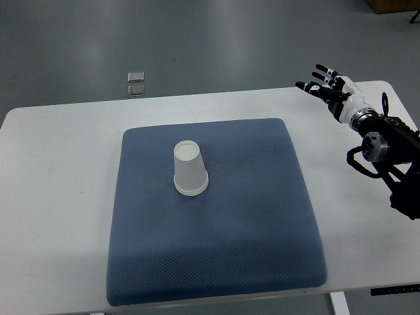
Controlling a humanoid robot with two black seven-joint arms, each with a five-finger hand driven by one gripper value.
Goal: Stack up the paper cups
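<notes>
A white paper cup (189, 170) stands upside down on the blue cushion mat (216, 249), left of the mat's middle. It looks like one cup or a tight stack; I cannot tell which. My right hand (325, 83) is at the table's far right edge, well away from the cup, fingers spread and holding nothing. Its arm (384, 141) comes in from the right edge. The left arm is out of view.
The mat lies on a white table (59, 197). Two small grey squares (136, 83) lie on the floor beyond the table's far edge. A brown box corner (394, 5) shows at the top right.
</notes>
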